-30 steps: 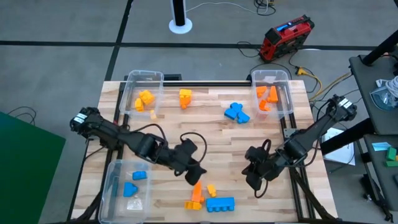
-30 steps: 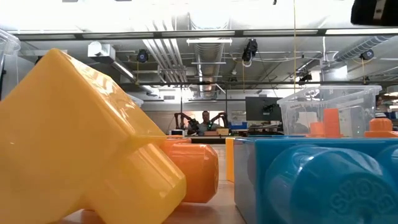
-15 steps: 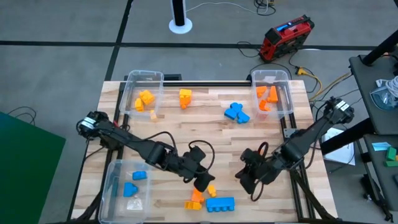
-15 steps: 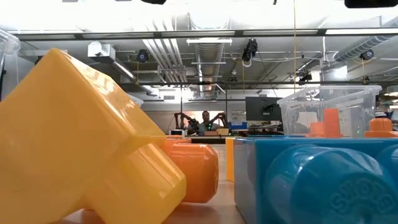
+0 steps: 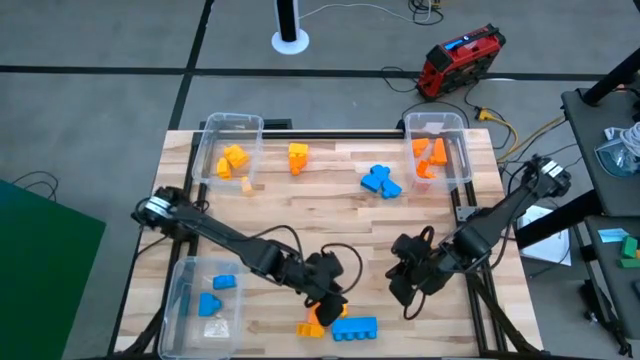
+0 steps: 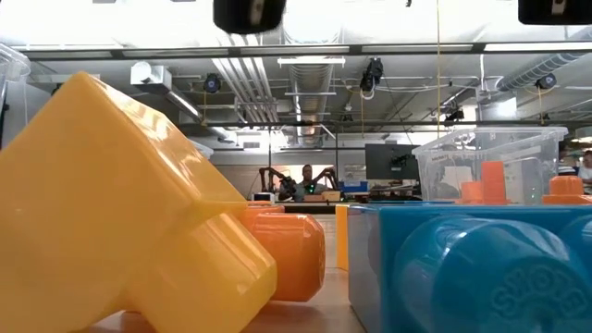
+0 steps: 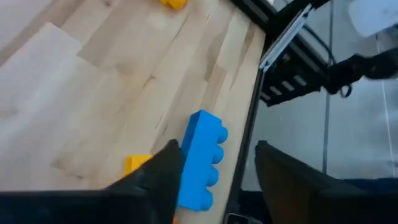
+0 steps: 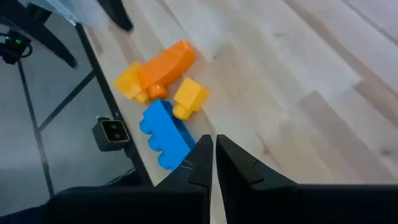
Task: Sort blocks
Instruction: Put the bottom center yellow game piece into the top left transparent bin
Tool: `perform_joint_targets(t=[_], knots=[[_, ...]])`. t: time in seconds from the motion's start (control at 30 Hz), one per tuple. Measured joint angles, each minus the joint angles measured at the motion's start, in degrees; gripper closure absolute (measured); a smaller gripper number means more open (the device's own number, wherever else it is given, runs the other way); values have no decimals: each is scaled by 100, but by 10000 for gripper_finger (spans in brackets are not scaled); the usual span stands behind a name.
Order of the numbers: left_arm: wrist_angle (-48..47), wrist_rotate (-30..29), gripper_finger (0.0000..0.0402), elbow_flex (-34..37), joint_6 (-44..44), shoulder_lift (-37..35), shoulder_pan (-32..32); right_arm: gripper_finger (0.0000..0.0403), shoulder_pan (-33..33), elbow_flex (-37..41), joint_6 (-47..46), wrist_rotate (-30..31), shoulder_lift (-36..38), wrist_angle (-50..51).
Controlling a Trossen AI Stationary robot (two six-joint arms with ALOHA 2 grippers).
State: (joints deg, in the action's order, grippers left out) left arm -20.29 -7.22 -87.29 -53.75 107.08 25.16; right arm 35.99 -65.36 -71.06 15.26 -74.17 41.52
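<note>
Where blue block [image 5: 354,327] hugs table edge [image 5: 400,351] — left gripper [image 5: 328,303] above, jaws apart.

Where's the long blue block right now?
In the high view the long blue block lies at the table's near edge, right of centre, beside the orange block, just under the left tool.

Counts on the table, by kind

The high view shows three clear bins [image 5: 229,123]: one holding two yellow blocks [image 5: 233,158], one holding three orange blocks [image 5: 431,155], and one holding two blue blocks [image 5: 216,293] plus one pale piece [image 5: 213,328]. Loose on the wood lie at least three yellow blocks [image 5: 298,156], one cluster of blue blocks [image 5: 379,181] whose number cannot be told, one long blue block [image 5: 354,327] and one orange block [image 5: 317,318]. Two arms are present.
</note>
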Motion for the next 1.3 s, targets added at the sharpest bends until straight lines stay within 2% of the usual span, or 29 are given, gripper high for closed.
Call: perform_joint_targets(t=[0.07, 0.17, 0.23, 0.57, 0.83, 1.3], knots=[[125, 176, 273, 0, 143, 169, -4, 390, 0, 0, -18, 107, 109, 152], [335, 505, 361, 0, 387, 413, 2, 390, 0, 0, -21, 300, 231, 248], [342, 634, 389, 0, 423, 574, -4, 390, 0, 0, -23, 405, 287, 267], [406, 935, 401, 0, 298, 1242, -10, 390, 0, 4, -5, 578, 293, 304], [26, 746, 401, 0, 213, 1315, -40, 390, 0, 4, 37, 582, 293, 317], [168, 629, 402, -3, 224, 1535, -83, 390, 0, 23, 61, 729, 287, 324]])
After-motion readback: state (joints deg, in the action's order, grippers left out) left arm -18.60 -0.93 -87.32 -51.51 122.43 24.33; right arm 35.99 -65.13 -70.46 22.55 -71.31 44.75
